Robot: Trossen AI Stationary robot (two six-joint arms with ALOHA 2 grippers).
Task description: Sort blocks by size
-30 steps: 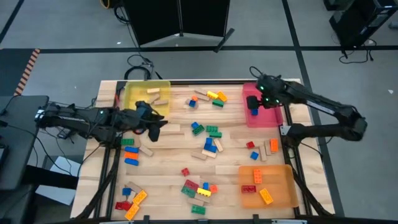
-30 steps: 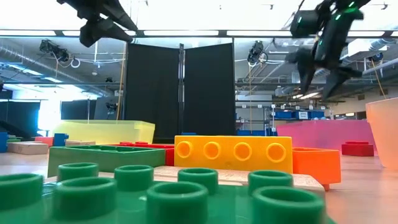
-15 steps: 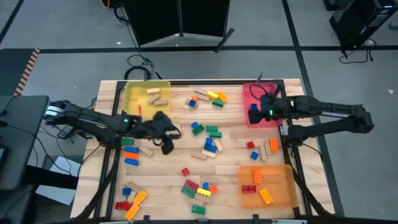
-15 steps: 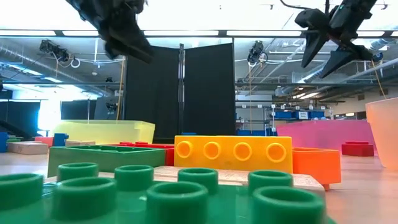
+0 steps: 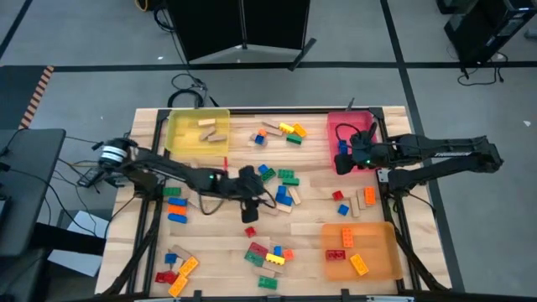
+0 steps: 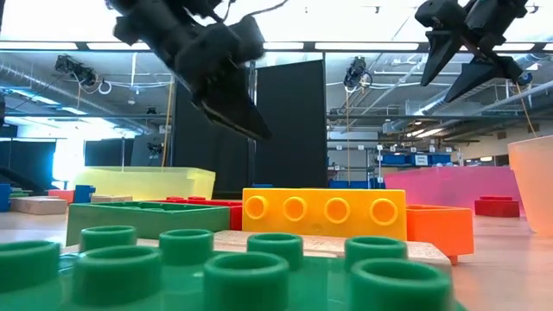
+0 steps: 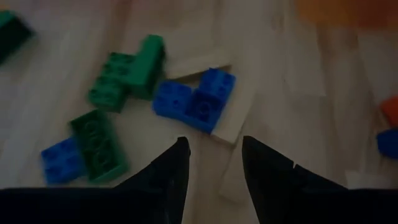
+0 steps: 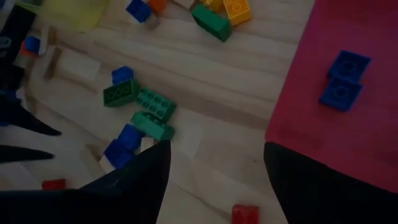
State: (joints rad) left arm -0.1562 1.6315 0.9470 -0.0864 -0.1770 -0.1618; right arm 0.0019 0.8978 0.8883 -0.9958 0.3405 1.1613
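Studded bricks and tan wooden blocks lie scattered over the wooden table [image 5: 226, 243]. My left gripper [image 5: 249, 213] hangs open and empty over the table's middle, slanting down. Just beyond its tips lie a blue brick pair [image 7: 196, 102] on a tan wooden block [image 7: 231, 121], with green bricks [image 7: 127, 71] beside them. My right gripper [image 5: 342, 161] stands open and empty above the near left corner of the red tray [image 5: 357, 134], which has blue bricks [image 8: 341, 81] in it. In the low view the right gripper is high above the table, the left one lower.
A yellow tray [image 5: 198, 130] with tan blocks stands at the far left, and an orange tray [image 5: 361, 250] with bricks at the near right. More bricks cluster at the near left corner [image 5: 178, 267], near the front middle [image 5: 267, 256] and by the far edge [image 5: 285, 132].
My left gripper has swung from beside the yellow tray toward the table's middle and right, has come down, and has rolled about its own axis. My right gripper has moved from the red tray's far end toward its near left corner.
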